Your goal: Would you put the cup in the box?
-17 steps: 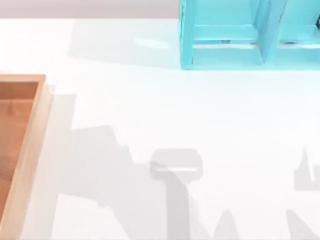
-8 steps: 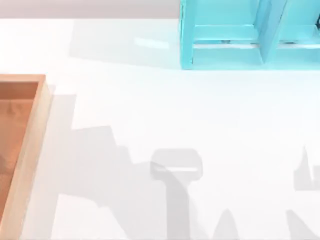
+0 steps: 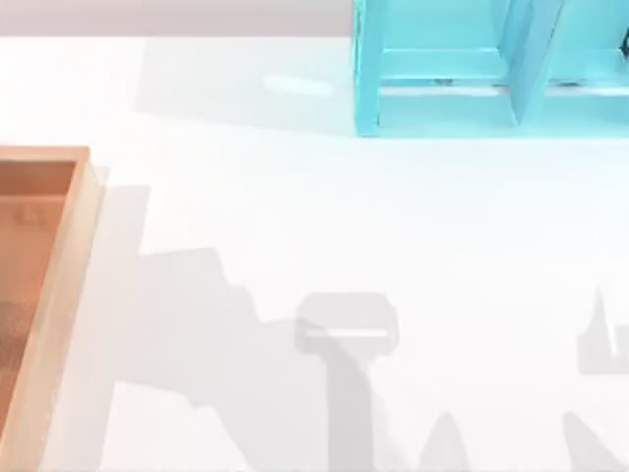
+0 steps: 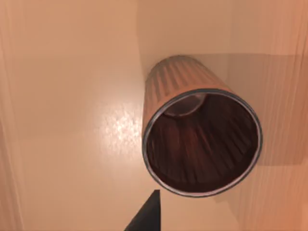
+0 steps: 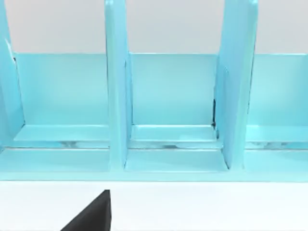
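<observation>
- In the left wrist view the left tool appears as one dark wedge cut off by the frame edge; whether its fingers are apart or together cannot be told, and it touches nothing that can be seen.
- Just beyond that wedge the cup stands upright, its dark ribbed inside and thin metallic rim turned toward the camera, its coppery ribbed side running away behind.
- The cup rests on the smooth, glossy tan floor of the box, with a bright highlight on the wood beside it; the box's walls are hard to make out in this view.
- In the top view the box sits at the tabletop's left side, cut off by the frame, so the cup inside is out of sight there.
- In the right wrist view the right tool is also a single dark wedge cut by the frame edge, over the white tabletop; its state cannot be told.
- Farthest off, the turquoise shelf unit stands at the back of the tabletop, its upright dividers forming open compartments.
</observation>
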Controlling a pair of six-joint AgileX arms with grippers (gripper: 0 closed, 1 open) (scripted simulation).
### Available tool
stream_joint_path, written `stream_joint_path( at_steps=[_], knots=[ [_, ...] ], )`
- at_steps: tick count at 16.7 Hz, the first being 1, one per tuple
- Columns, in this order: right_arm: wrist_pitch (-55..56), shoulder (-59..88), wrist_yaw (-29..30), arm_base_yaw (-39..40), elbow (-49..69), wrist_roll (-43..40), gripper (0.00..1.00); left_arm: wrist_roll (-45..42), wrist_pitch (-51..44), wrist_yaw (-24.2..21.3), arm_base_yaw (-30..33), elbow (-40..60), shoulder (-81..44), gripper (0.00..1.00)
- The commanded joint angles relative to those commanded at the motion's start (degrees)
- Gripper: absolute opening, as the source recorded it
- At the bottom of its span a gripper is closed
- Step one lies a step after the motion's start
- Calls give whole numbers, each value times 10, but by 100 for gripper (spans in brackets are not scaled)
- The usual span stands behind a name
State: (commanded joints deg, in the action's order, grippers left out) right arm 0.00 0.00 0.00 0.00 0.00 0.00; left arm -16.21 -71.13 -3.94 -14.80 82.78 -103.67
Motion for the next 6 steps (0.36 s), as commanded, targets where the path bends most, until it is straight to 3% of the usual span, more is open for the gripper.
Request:
stream_joint_path(
  at_steps=[6],
  knots=[
    [0,0,0,0,0,0,100,0,0,0,0,0,0,100]
  ],
)
